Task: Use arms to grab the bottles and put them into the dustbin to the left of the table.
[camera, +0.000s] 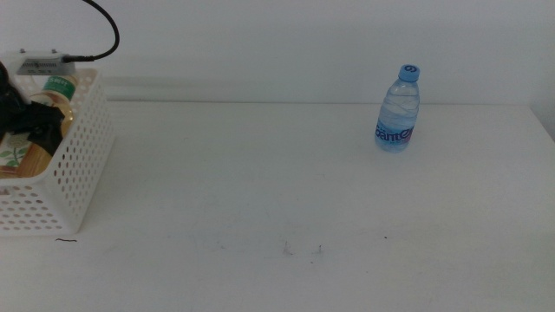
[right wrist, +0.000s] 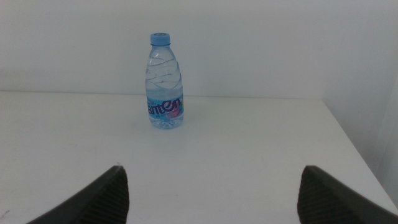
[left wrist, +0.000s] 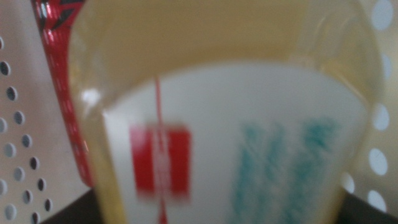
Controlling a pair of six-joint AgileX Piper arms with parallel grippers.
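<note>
We see the water bottle (camera: pixel 400 110) upright at upper right of the worktop (camera: pixel 277 191), unobstructed, our right end effector (right wrist: pixel 211 190) spread toward it, while our left end effector (camera: pixel 30 121), open and still opening, sits inside the dustbin (camera: pixel 74 165) at far left against the tea bottle (left wrist: pixel 230 124) beside the red can (left wrist: pixel 59 68).

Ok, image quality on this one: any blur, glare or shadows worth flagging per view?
Left wrist view: badly blurred, the yellow tea bottle fills the frame too close to focus, its label print smeared. Middle view: sharp, flat even light, only a faint shadow under the water bottle; the dustbin is cut by the frame edge. Right wrist view: bottle crisp, right pincer soft-edged, open.
</note>
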